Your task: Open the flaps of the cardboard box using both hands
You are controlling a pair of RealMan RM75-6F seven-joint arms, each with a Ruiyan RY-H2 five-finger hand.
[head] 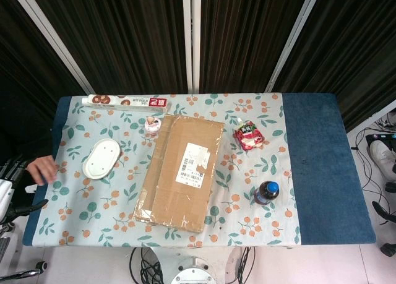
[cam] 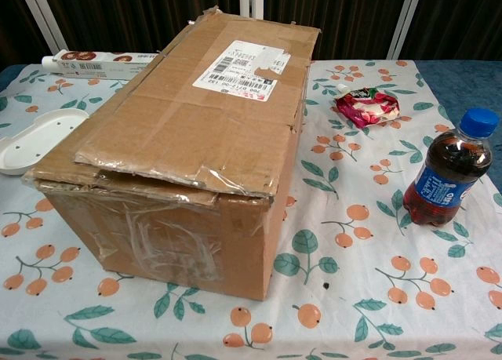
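The cardboard box [head: 180, 171] lies in the middle of the table, its long side running away from me. Its top flaps [cam: 200, 113] are closed and lie flat, with a white shipping label [cam: 241, 70] on them. Torn clear tape hangs along the near flap edge [cam: 169, 180], which has lifted slightly from the front wall. Both of my hands show in the head view, neither in the chest view.
Right of the box stand a dark drink bottle with a blue cap [cam: 450, 172] and a red snack pouch [cam: 367, 105]. To its left are a white oval dish [head: 101, 158] and a long wrap box [head: 125, 101]. A person's hand [head: 42, 169] rests on the table's left edge.
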